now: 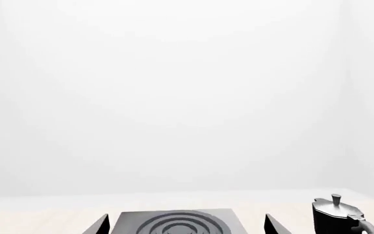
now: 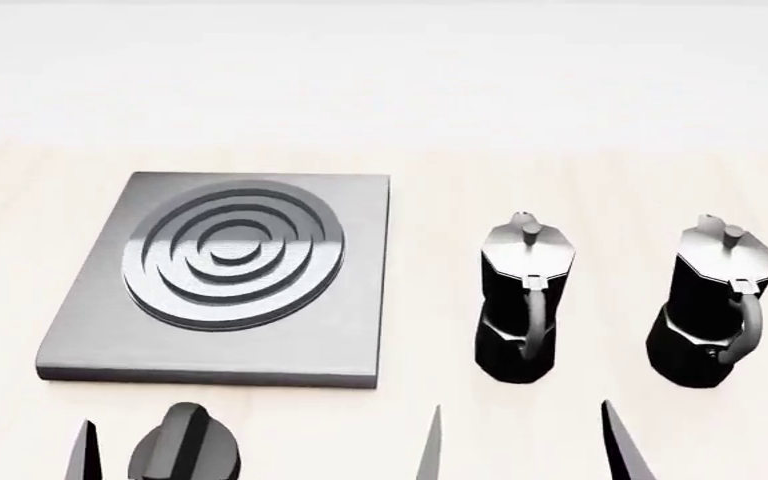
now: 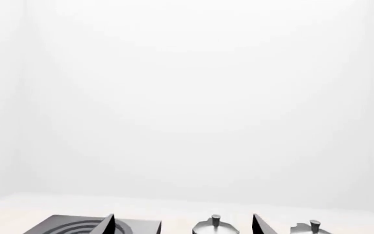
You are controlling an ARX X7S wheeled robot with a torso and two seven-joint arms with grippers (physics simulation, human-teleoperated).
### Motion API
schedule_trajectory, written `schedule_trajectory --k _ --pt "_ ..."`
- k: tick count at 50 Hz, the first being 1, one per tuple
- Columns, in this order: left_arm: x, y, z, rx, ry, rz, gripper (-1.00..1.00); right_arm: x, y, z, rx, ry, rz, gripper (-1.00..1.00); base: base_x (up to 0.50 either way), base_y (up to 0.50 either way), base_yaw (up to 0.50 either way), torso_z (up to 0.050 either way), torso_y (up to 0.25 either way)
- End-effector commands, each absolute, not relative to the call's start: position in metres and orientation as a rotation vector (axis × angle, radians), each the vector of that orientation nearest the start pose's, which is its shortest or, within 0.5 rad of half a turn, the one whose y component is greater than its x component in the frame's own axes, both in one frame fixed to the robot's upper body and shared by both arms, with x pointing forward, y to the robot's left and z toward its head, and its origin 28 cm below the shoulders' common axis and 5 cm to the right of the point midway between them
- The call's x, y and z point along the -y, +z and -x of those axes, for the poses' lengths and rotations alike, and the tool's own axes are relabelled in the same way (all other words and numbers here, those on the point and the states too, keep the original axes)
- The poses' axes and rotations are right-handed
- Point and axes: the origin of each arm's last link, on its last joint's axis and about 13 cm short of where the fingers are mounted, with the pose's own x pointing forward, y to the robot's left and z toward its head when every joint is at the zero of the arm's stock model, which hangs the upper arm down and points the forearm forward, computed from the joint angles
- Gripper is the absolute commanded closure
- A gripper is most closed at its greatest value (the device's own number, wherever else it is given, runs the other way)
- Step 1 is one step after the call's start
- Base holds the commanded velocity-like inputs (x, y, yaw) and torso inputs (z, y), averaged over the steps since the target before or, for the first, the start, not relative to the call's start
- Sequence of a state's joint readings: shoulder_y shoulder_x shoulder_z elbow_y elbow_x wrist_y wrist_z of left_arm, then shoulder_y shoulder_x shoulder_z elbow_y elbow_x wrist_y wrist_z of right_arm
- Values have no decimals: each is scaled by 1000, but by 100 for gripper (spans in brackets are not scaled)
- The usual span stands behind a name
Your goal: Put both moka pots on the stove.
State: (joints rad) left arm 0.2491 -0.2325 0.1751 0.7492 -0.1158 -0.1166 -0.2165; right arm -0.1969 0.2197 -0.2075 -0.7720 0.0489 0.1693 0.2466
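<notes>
Two moka pots are standing upright on the pale wooden table (image 2: 598, 150), side by side and apart from each other, the nearer moka pot (image 2: 523, 298) sitting just to the right of the stove (image 2: 357, 290) and the farther moka pot (image 2: 712, 302) sitting well to the right of it. Both are turning their curved handles toward the robot, which is probably making them easier to take from the near side. Neither pot is touching the stove, so both placements are remaining to be done. The stove is lying flat with its dark burner rings bare, offering room for both pots. Near its front edge, a low round black knob (image 2: 184, 455) is resting on the table. At the bottom of the head view, the right gripper (image 2: 524, 445) is hovering in front of the nearer pot with its jaws spread wide and holding nothing, seemingly lining up for a first grasp. The left gripper (image 1: 185, 226) is showing its fingertips well apart in its wrist view, framing the stove and gripping nothing. No brand, label or writing is appearing anywhere.
</notes>
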Motion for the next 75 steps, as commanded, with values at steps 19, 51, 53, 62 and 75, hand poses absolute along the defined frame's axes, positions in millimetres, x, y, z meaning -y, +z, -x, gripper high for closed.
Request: schedule_trajectory --k 19,51,53,62,75 --pt "-199 112 -143 339 -76 7 -100 85 120 -149 374 58 26 -100 0 115 0 0 0" --pt "-198 111 -144 334 -80 7 -100 84 118 -152 359 53 32 -100 0 188 0 0 0" --pt "-198 111 -144 334 -80 6 -100 85 119 -153 358 44 30 -100 0 0 0 0 0" --pt "-197 111 -144 335 -82 3 -100 93 132 -169 306 7 67 -100 0 0 0 0 0" --pt "-198 109 -145 328 -81 9 -100 117 183 -221 268 -9 96 -100 0 0 0 0 0"
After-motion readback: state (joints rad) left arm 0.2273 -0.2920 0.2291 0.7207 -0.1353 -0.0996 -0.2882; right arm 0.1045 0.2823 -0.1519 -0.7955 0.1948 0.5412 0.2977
